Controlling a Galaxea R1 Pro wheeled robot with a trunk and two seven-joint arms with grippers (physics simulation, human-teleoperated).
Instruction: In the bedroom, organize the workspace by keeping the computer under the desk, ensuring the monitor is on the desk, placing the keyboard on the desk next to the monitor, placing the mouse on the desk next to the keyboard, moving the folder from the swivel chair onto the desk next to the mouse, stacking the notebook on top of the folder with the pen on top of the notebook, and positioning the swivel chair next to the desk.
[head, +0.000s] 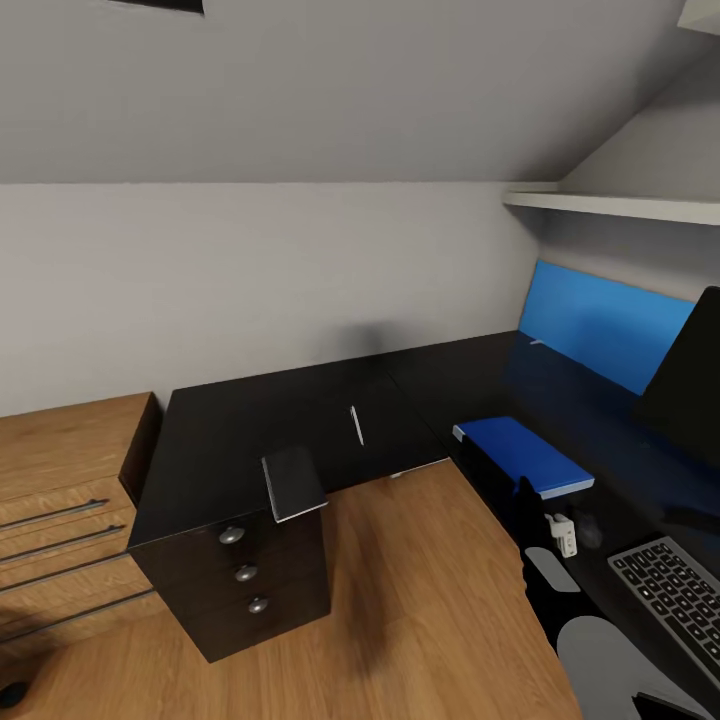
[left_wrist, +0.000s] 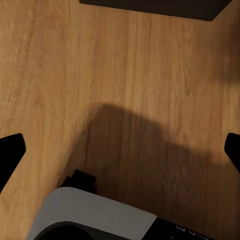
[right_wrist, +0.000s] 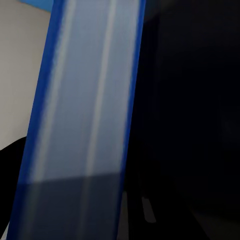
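Right gripper (head: 548, 520): black fingers at the desk's near edge, right by the folder; spread or pressed together, cannot tell.
Left gripper (left_wrist: 120, 150): dark fingertips spread wide above the light wood floor (left_wrist: 75, 75).
Keyboard (head: 675, 590): slim, dark grey keys, at the near right of the glossy black desk (head: 440, 385).
Folder (head: 525, 455): flat bright blue rectangle on the desk's front edge.
Notebook (head: 293, 482): thin grey, overhanging the near corner of the black drawer unit (head: 245, 575).
Pen (head: 356, 424): slim, silvery, lying mid-desktop beyond the notebook.
Monitor (head: 690, 385): black, at the right edge, hiding part of a blue wall panel (head: 600, 325).
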